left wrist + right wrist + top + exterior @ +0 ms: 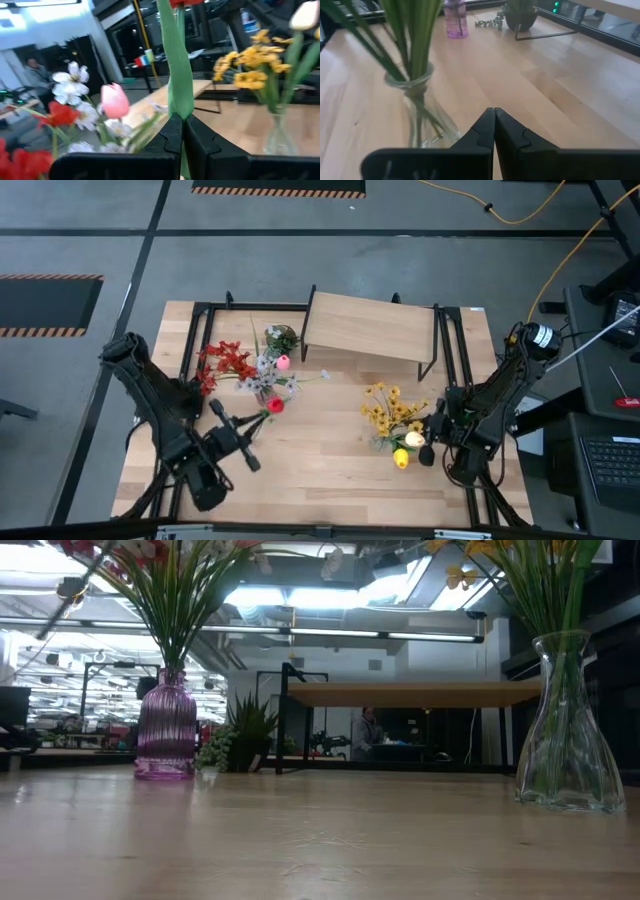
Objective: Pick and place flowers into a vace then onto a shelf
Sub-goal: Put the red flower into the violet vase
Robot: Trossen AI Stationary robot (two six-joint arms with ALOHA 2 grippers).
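Observation:
My left gripper (258, 420) is shut on a red tulip (275, 406) on a green stem, just near of the purple vase (165, 725). That vase holds red clusters, white blossoms and a pink tulip (115, 100). A clear vase (565, 730) at the right holds yellow blooms (388, 410) and white and yellow tulip buds (408, 448). My right gripper (494, 125) is shut and empty, right of the clear vase (422, 115). The light-wood shelf (370, 328) stands at the far edge on black legs. My left gripper pinches the red tulip's green stem and leaf (179, 102) between its two fingers, below the bloom (187, 2). The fingers come from the near left and lie across the stem. The stem stands upright in the hold. The gripper hides its lower end.
A potted green leafy bunch (282, 338) stands left of the shelf, behind the purple vase. Bare tabletop (320, 470) lies along the near edge between the arms. A person (368, 730) shows in the room beyond the table.

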